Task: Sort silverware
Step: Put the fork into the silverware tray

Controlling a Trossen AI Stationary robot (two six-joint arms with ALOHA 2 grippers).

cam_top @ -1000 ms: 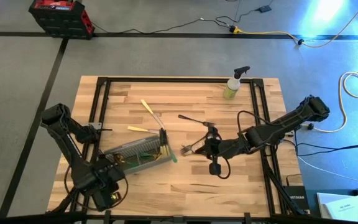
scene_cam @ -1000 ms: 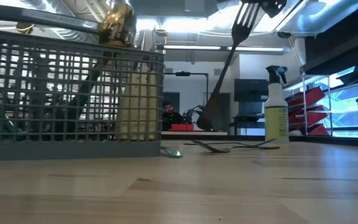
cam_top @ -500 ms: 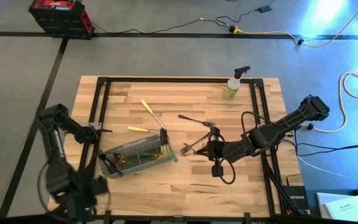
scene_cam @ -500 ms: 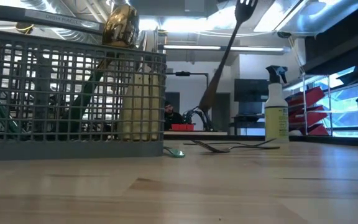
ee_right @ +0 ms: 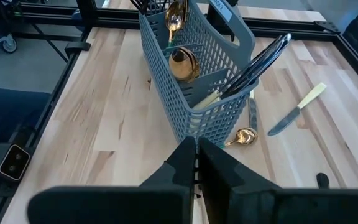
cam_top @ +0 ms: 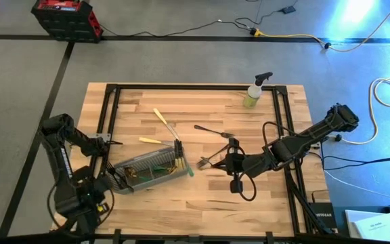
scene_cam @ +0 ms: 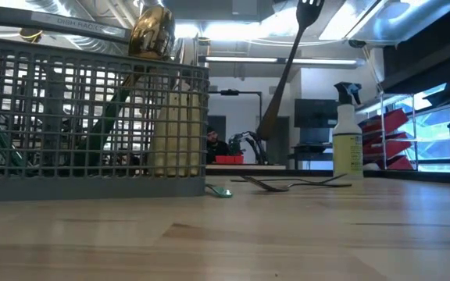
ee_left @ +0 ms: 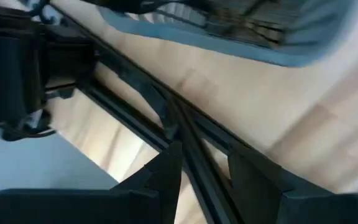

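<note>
On the bench (cam_top: 202,203), the caddy (cam_top: 147,171) holds sorted silverware beside the left arm, whose pincer (ee_left: 204,168) stands parted and empty near the front-left corner. Right pincer (cam_top: 230,161), clenched on a dark-handled fork (scene_cam: 287,66), holds it aloft right of the caddy; a spoon (ee_right: 242,137), knife (ee_right: 297,110) and fork (cam_top: 212,130) lie loose.

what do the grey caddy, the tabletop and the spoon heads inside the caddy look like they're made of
Caddy: a matte grey grid of holes with thick moulded walls, probably plastic, though it could be coated wire mesh. Tabletop: pale wood in jointed strips with visible grain, butcher-block style, low sheen. Spoon heads: mirror-bright gold, likely polished or plated metal.
</note>
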